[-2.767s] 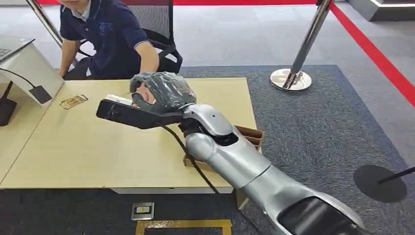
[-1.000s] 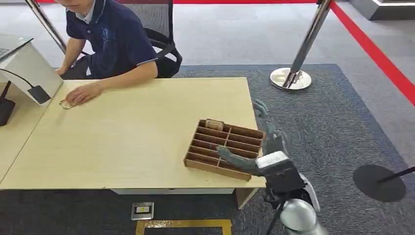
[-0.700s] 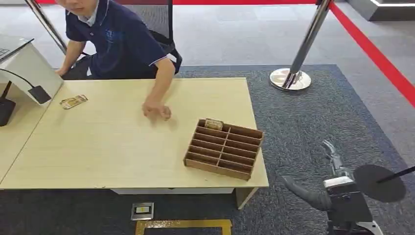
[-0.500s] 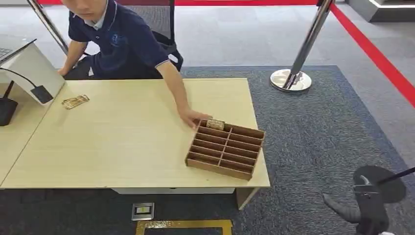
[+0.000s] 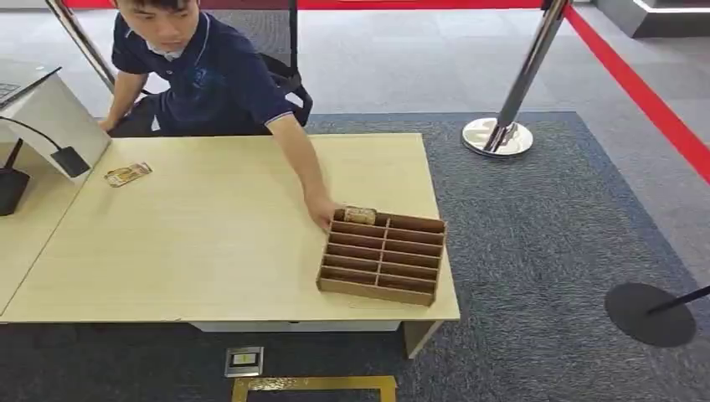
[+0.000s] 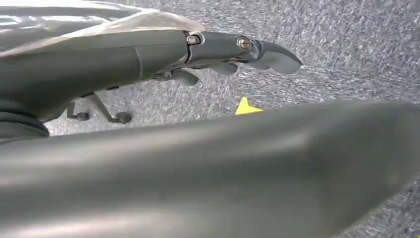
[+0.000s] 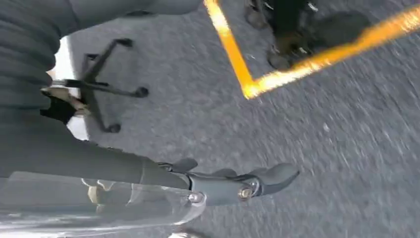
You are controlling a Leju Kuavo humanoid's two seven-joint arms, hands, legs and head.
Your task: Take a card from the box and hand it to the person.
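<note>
The brown cardboard box (image 5: 381, 258) with several slots lies at the table's near right corner. One card (image 5: 360, 215) stands in its far left slot. The person (image 5: 201, 71) sits behind the table, and their hand (image 5: 322, 212) touches the box's far left corner beside that card. Another card (image 5: 127, 174) lies flat at the table's far left. My left hand (image 6: 163, 59) hangs over grey carpet, fingers stretched out and holding nothing. My right hand (image 7: 198, 181) also hangs over the carpet, fingers apart, nothing in it.
A laptop on a white stand (image 5: 38, 109) fills the table's left end. A barrier post's base (image 5: 497, 136) stands on the carpet behind the table, and a black round base (image 5: 650, 314) lies to the right. Yellow floor tape (image 7: 237, 64) and a chair base (image 7: 99, 84) are near my right hand.
My right arm drew back from over the table, past the box, and dropped out of the head view. The person laid a hand on the card at the left, then reached across to the box.
</note>
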